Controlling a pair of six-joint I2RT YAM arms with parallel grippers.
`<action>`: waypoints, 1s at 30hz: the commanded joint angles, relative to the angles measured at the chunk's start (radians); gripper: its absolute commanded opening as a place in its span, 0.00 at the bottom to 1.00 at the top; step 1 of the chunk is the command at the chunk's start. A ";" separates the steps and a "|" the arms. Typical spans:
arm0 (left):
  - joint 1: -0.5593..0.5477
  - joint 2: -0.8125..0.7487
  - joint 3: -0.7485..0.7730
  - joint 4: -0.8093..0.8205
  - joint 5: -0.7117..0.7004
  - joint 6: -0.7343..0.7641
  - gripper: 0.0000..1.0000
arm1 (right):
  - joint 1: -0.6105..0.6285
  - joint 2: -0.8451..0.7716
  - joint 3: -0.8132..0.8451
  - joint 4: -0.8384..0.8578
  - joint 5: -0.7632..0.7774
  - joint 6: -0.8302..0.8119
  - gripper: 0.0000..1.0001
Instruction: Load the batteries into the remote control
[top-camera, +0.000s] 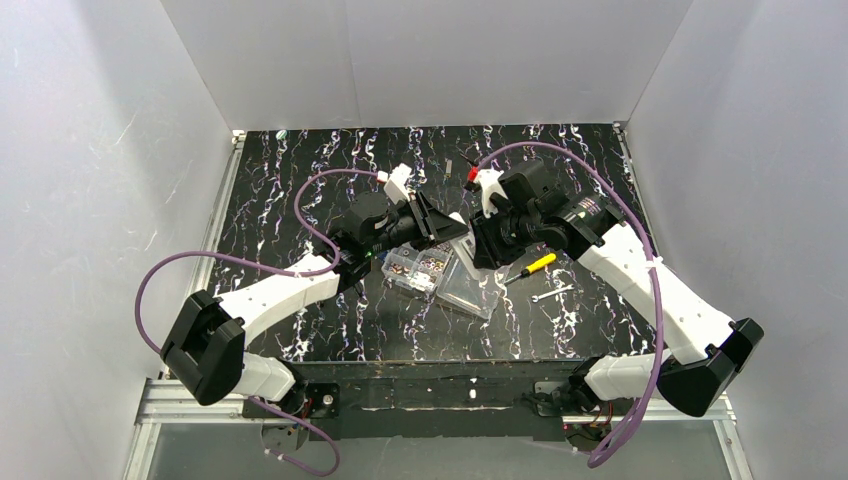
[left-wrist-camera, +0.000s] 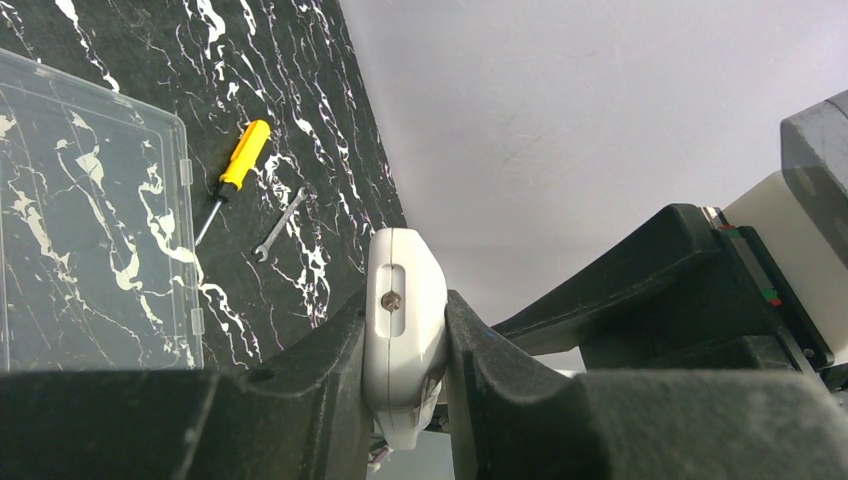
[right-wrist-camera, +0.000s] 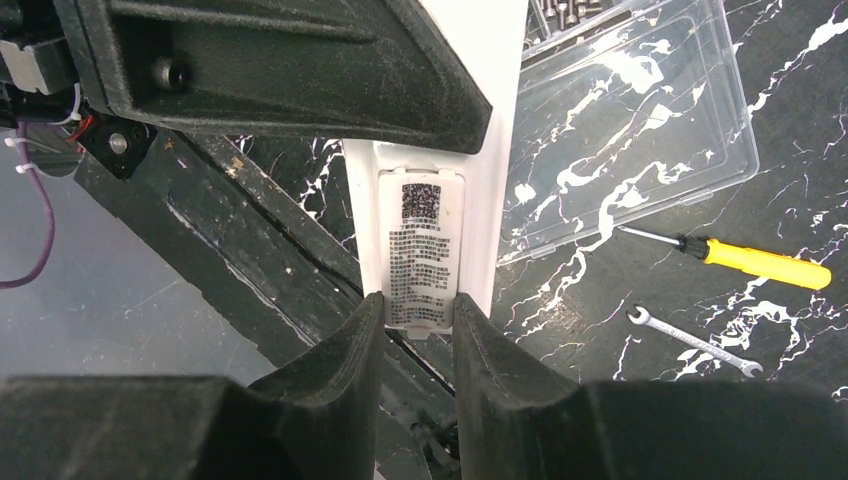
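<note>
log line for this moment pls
left gripper: shut on remote | right gripper: shut on remote's labelled cover | screwdriver, wrench: on table

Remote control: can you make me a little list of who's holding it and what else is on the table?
remote control: white, held up between both arms
left gripper: shut on one end of the remote control
right gripper: closed on the labelled back cover
lying on table: yellow-handled screwdriver, small wrench, clear organiser box with lid open
</note>
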 joint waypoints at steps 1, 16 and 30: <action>-0.003 -0.023 -0.006 0.059 0.023 0.008 0.00 | 0.008 -0.002 0.004 -0.022 -0.004 -0.024 0.26; -0.003 -0.024 -0.008 0.064 0.020 0.006 0.00 | 0.009 -0.006 -0.004 -0.033 -0.005 -0.025 0.26; -0.003 -0.019 -0.013 0.075 0.020 0.002 0.00 | 0.009 0.034 0.037 -0.029 0.025 -0.007 0.26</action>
